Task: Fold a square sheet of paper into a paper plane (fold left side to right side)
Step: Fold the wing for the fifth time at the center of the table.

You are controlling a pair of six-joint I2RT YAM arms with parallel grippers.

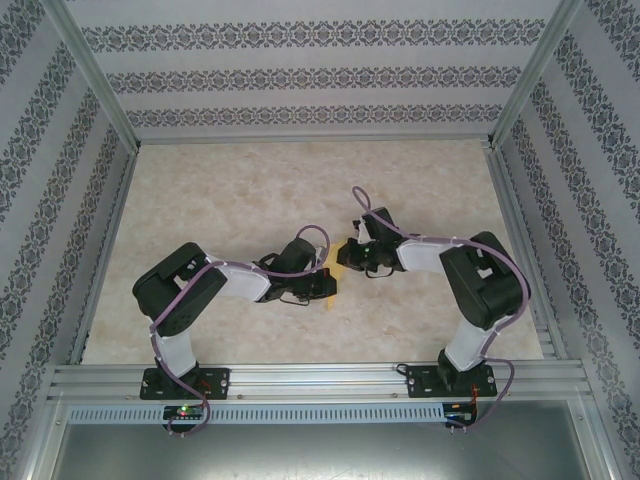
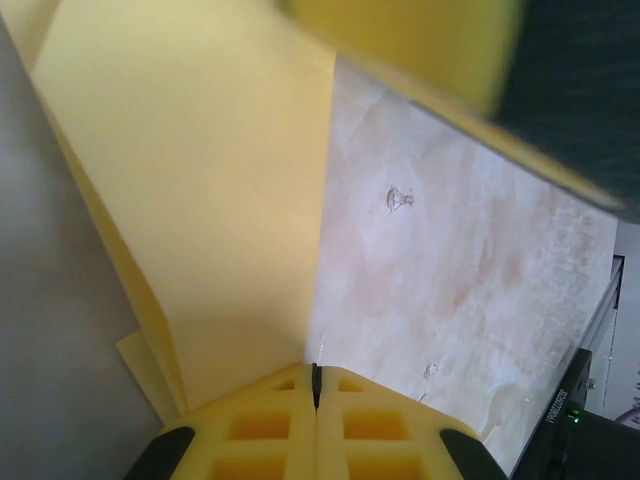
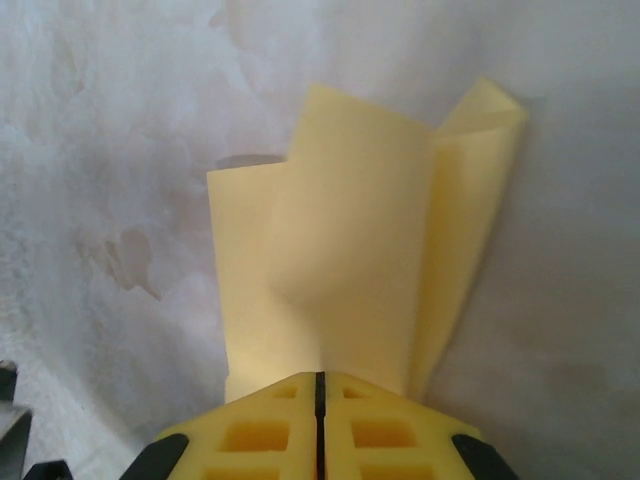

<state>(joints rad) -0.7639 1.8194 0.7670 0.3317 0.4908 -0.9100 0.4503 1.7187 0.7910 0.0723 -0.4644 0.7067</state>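
Square sheet of paper [image 1: 334, 272] hangs at the centre of the top view, between the two arms and just above the marbled counter [image 1: 250, 190]. The left end effector [image 1: 322, 283] meets it from the left and the right end effector [image 1: 350, 258] from the upper right.

In the left wrist view the left end effector [image 2: 316, 385] has its yellow fingers pressed together, and the sheet [image 2: 200, 200] runs up from their seam, so it looks pinched there. The right wrist view matches: the right end effector [image 3: 320, 385] is fully closed, with the sheet [image 3: 350, 260] rising out of its tips.

Judging progress, the fold is begun but loose. Layers overlap and one flap curls at the upper right of the right wrist view. No flat, pressed crease shows, and nothing like a pointed dart. Most of the folding seems left.

Little writing shows: a small white label on a black part [image 2: 565, 420] at the lower right of the left wrist view is too small to read.
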